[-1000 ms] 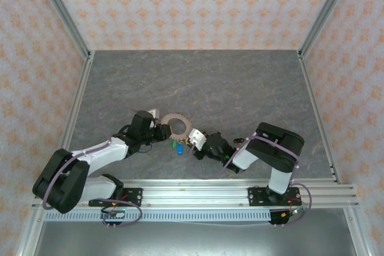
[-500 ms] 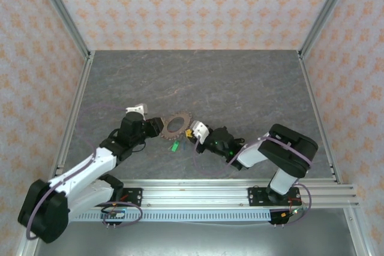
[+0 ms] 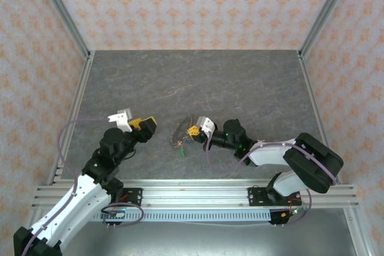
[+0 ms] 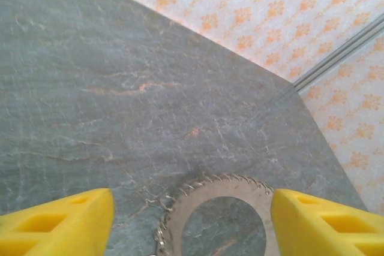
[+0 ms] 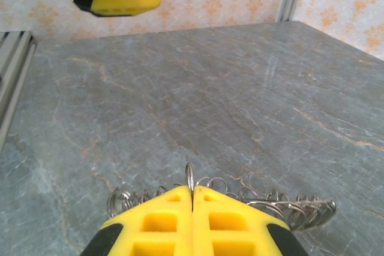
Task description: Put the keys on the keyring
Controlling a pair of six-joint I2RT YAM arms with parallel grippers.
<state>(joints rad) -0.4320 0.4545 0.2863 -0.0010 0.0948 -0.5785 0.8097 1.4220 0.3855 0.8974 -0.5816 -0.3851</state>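
Right claw [image 3: 193, 131] clamps the keyring [image 3: 182, 131] above the grey, stone-patterned bench [image 3: 210, 82]. From the right wrist we see its two yellow fingers [image 5: 156, 220] pressed flat together. A thin loop of the ring's wire is pinched upright between their tips, and the ribbed rim spreads to either side just behind them. From above, the keyring stands tilted on edge rather than lying flat, its right side at the claw. Left of the keyring, and apart from it, the left claw [image 3: 149, 125] hangs with jaws wide and nothing between them. Its own camera looks out past both yellow fingers [image 4: 60, 220] at the toothed rim of the keyring [image 4: 222, 181] beyond them. Just on the near side of the keyring are the keys [image 3: 180, 149], tiny specks, one with a green tag. We cannot tell whether any of them is threaded on the wire.
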